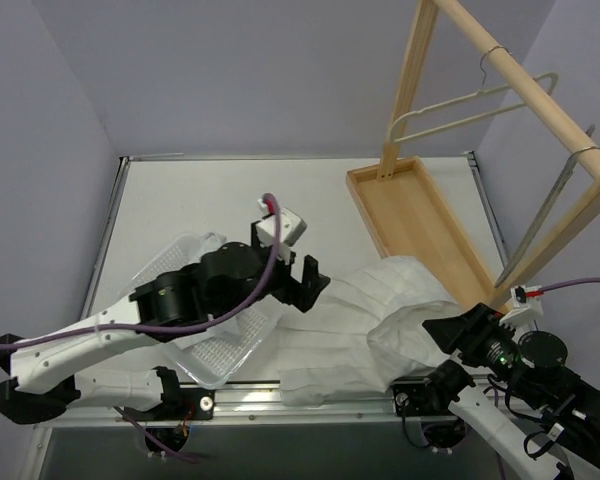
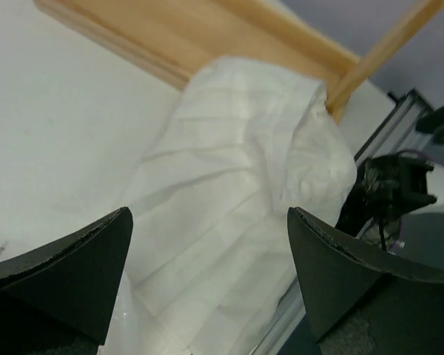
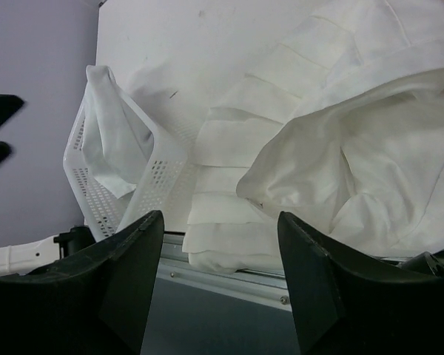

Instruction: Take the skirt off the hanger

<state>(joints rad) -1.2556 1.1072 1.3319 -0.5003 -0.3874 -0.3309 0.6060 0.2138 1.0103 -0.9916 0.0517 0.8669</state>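
Note:
The white pleated skirt (image 1: 365, 325) lies crumpled on the table near the front edge, off the hanger; it shows in the left wrist view (image 2: 237, 185) and the right wrist view (image 3: 333, 155). The bare white hanger (image 1: 475, 105) hangs on the wooden rack's rail at the back right. My left gripper (image 1: 310, 280) is open and empty, well above the skirt's left edge. My right gripper (image 1: 460, 335) is open and empty at the skirt's right end, near the table's front edge.
A white perforated basket (image 1: 225, 345) with white cloth inside sits under the left arm, touching the skirt's left side. The wooden rack's tray base (image 1: 420, 215) lies behind the skirt, with its uprights rising at the right. A second hanger (image 1: 550, 205) hangs there too.

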